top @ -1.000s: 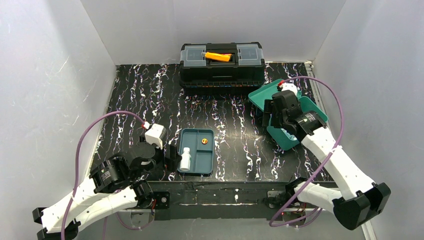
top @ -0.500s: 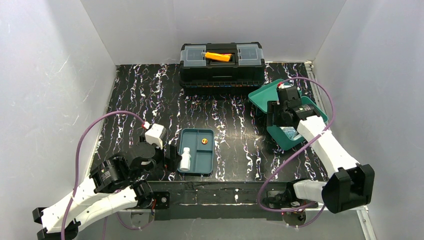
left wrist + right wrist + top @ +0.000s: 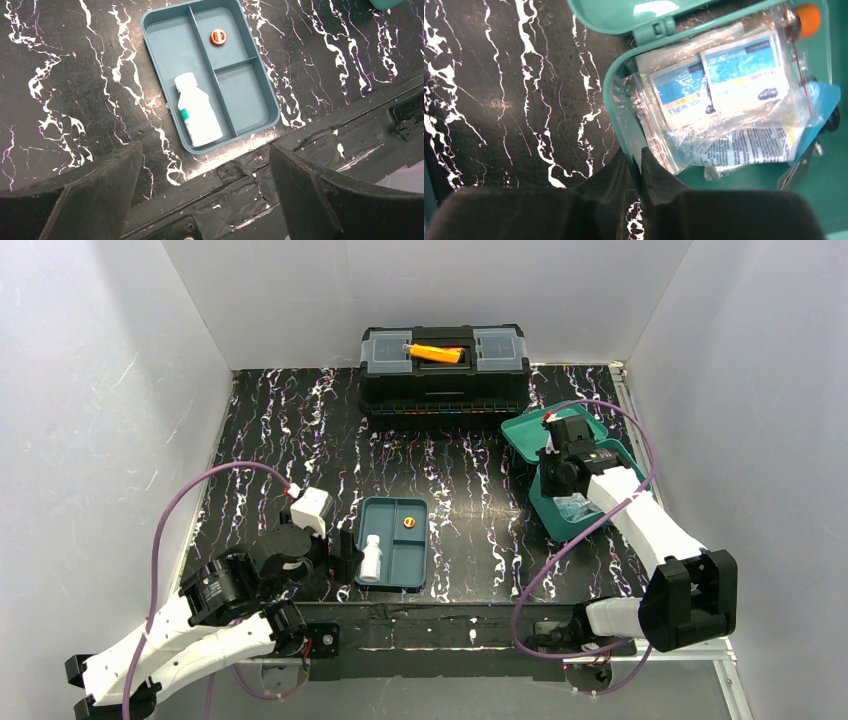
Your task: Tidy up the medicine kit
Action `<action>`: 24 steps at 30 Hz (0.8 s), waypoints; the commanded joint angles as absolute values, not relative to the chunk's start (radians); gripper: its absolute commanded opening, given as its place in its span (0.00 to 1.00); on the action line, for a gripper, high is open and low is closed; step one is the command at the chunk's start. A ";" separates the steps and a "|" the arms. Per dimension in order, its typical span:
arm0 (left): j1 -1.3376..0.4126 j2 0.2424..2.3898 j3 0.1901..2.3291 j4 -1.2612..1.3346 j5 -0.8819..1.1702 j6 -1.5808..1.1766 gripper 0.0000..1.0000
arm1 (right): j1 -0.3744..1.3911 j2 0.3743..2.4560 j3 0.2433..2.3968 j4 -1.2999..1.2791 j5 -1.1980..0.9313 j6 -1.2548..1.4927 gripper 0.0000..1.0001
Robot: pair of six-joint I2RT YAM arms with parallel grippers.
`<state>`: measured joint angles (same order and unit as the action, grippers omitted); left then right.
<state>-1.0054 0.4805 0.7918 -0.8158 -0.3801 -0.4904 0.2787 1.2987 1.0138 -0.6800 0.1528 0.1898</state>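
Near the front left, the left gripper [image 3: 204, 165] hovers with fingers spread wide above the tray [image 3: 240, 95], which holds a white bottle [image 3: 197, 112] and a red cap [image 3: 218, 36]. Far right, the medicine kit [image 3: 609, 100] sits open, and the right gripper [image 3: 633, 165] pinches its thin rim. Pulling there could make the fingers slip off, or tip the box and spill the bag of wipes [image 3: 724, 100].

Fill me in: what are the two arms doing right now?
The right gripper has its fingers pinched on the rim of the open teal-green plastic medicine box, which holds a clear plastic bag of wipe packets. The left gripper hovers open above the darker teal divided tray on the table, with a white plastic bottle in one compartment and a small round orange cap in another.
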 commanded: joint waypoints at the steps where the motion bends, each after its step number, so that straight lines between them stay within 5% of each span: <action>1: -1.006 0.492 0.802 -0.815 -0.391 -0.480 0.98 | 0.280 1.284 0.994 -0.670 0.096 0.182 0.10; 3: -1.007 0.494 0.802 -0.815 -0.391 -0.480 0.98 | 0.283 1.276 0.993 -0.671 0.056 0.180 0.01; 24: -1.007 0.483 0.802 -0.816 -0.397 -0.479 0.98 | 0.662 1.273 0.994 -0.620 -0.163 -0.047 0.01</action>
